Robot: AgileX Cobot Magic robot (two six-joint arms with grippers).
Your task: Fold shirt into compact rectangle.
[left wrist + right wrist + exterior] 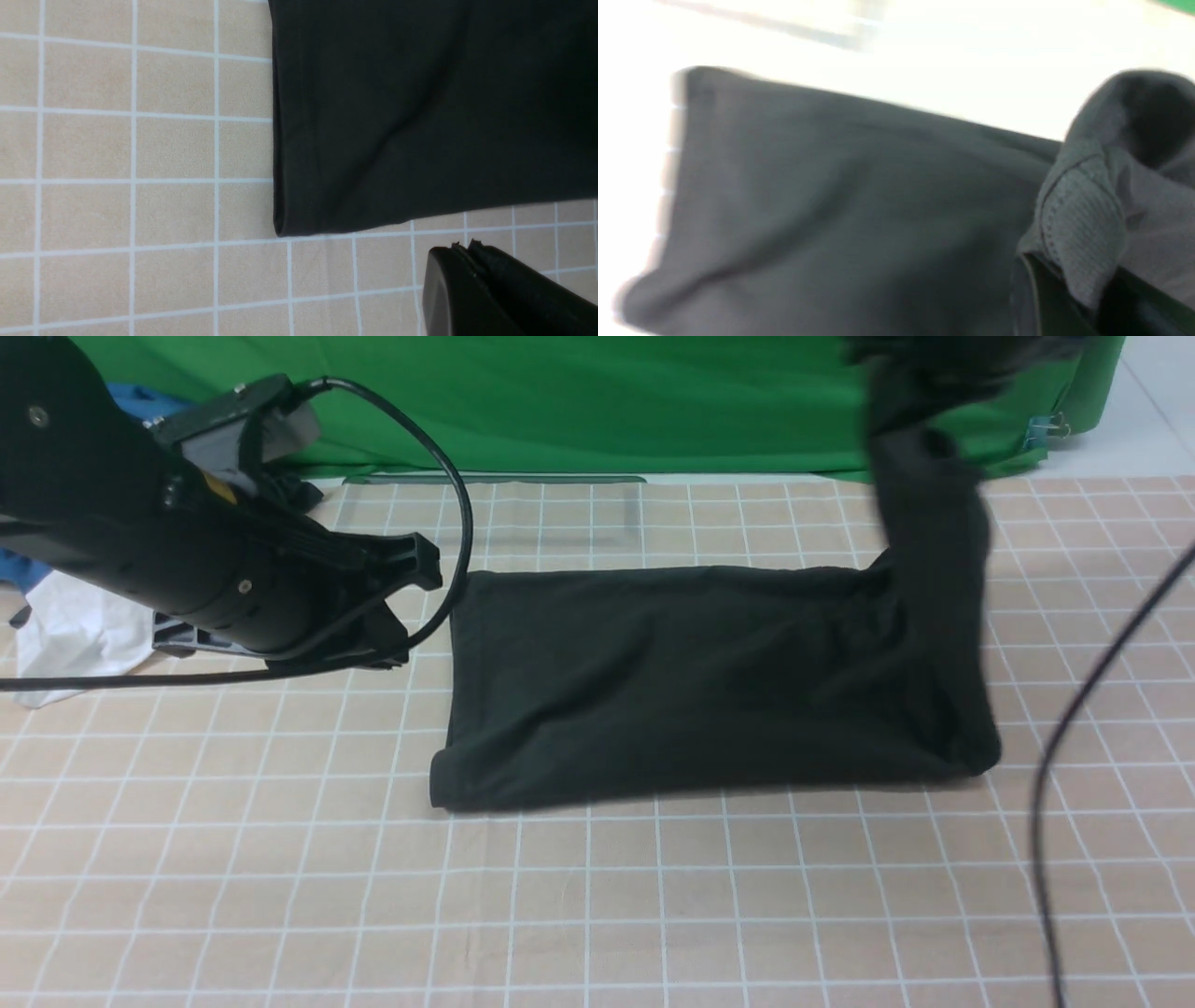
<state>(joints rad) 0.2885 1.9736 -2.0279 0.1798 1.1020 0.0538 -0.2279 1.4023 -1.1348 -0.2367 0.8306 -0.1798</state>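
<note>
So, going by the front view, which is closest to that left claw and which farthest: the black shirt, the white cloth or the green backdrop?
Measured from the left gripper, shut and holding nothing:
1. The black shirt, its near edge just to the gripper's right, on the table.
2. The white cloth, off to the left, behind the arm.
3. The green backdrop, hanging beyond the table's far edge.

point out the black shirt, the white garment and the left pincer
black shirt (pixel 691 681), front view, middle of the folded part lying flat on the table
white garment (pixel 75 630), front view, crumpled cloth at the table's left edge
left pincer (pixel 465 249), left wrist view, the shut fingertips beside the shirt's corner
</note>
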